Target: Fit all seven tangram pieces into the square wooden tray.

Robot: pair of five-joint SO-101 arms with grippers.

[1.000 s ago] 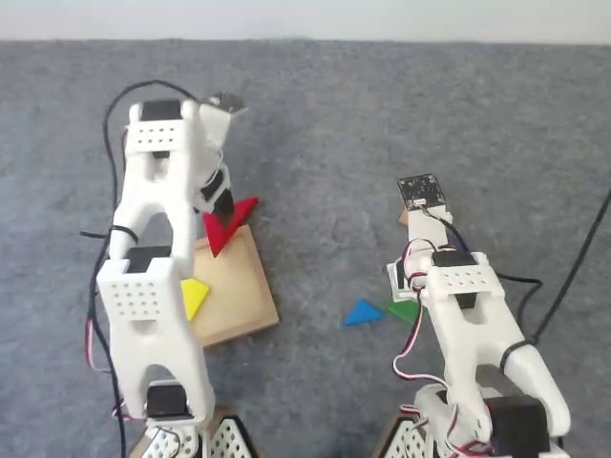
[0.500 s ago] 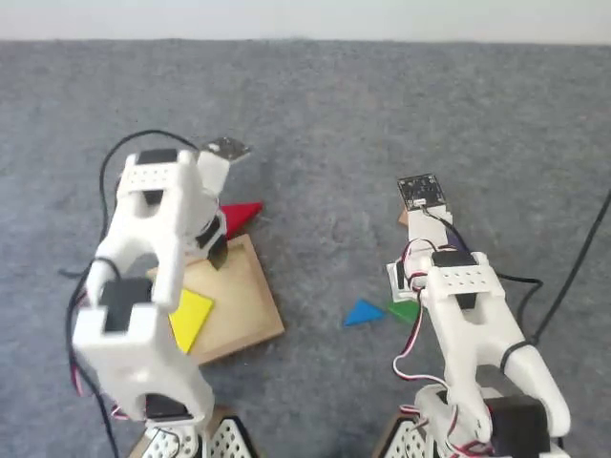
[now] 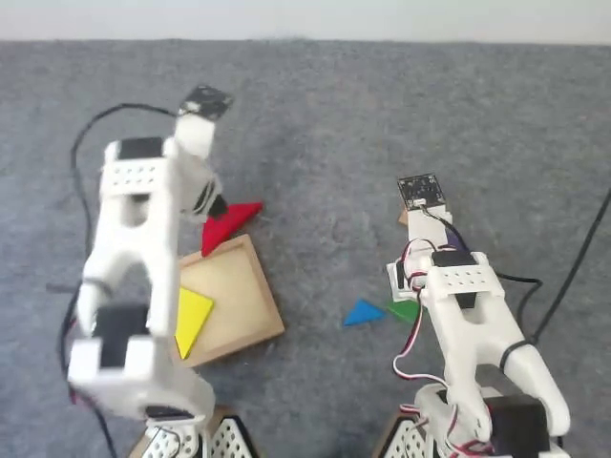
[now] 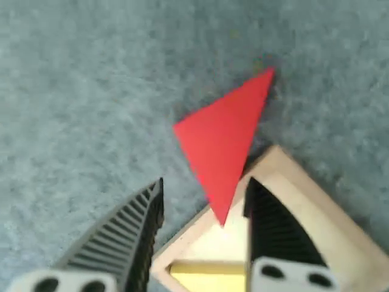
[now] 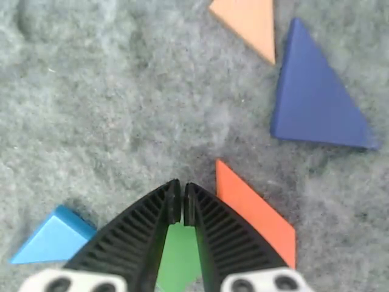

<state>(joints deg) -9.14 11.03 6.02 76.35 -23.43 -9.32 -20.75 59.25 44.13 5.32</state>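
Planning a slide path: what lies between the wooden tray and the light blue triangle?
Nothing but bare grey cloth; the high view shows no piece between the tray and the light blue triangle.

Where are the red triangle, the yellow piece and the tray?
red triangle point(image 4: 225, 137), left wrist view, middle of its top face.
yellow piece point(image 3: 192, 320), high view, its centre.
tray point(image 3: 232, 284), high view, bare floor inside the rim.
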